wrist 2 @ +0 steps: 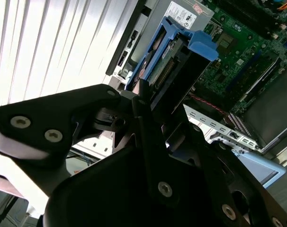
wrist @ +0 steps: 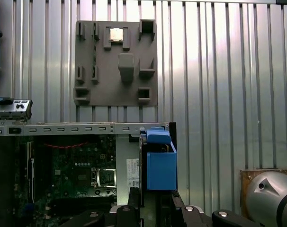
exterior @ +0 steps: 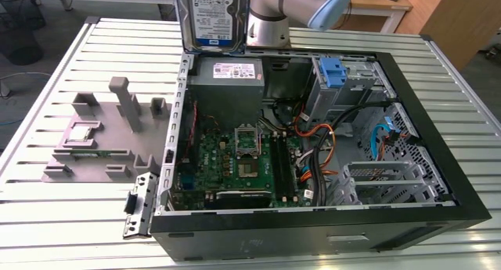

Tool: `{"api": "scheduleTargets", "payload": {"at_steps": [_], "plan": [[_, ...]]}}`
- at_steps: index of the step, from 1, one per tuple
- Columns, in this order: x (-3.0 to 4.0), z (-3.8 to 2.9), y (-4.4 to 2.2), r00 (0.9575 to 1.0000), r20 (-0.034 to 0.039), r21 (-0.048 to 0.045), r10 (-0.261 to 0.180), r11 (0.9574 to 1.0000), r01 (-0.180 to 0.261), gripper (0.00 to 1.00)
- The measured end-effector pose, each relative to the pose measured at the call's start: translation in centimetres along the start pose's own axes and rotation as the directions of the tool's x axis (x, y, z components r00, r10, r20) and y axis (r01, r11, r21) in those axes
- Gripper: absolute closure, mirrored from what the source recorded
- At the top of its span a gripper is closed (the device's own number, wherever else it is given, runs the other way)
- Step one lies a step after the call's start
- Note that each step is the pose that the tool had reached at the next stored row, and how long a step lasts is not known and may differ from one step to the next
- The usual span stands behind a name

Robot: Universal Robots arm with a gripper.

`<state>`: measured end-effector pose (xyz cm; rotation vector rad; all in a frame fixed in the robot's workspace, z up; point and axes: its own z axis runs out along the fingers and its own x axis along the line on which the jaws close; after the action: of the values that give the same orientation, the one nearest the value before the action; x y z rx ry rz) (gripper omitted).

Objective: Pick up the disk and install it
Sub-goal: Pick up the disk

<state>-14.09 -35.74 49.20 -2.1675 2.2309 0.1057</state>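
Observation:
The disk (exterior: 211, 14) hangs upright in the air over the back corner of the open computer case (exterior: 461, 193), on the exterior view's left side of the case. It shows a silver body with a white-and-blue label and a blue carrier frame. In both wrist views the blue carrier (wrist: 161, 163) sticks out from between the black fingers of my gripper (wrist: 154, 201), which is shut on the disk (wrist 2: 174, 61). My gripper (wrist 2: 160, 106) holds it above the power supply (wrist 2: 179, 14) and the case's edge.
Inside the case lie a green motherboard (exterior: 234, 158), a grey power supply (exterior: 231, 76), cables and a drive bay with a blue bracket (exterior: 332, 70). A grey fixture plate (exterior: 94, 144) carrying a small chip sits on the slatted metal table (exterior: 47, 223) at the exterior view's left.

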Motion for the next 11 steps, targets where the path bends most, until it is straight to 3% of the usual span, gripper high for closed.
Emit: {"api": "scheduleTargets", "payload": {"at_steps": [11], "plan": [[-0.01, -0.01, -0.32, 1.0000, -0.0002, -0.0001, 0.000, 1.0000, 0.000, 0.65]]}}
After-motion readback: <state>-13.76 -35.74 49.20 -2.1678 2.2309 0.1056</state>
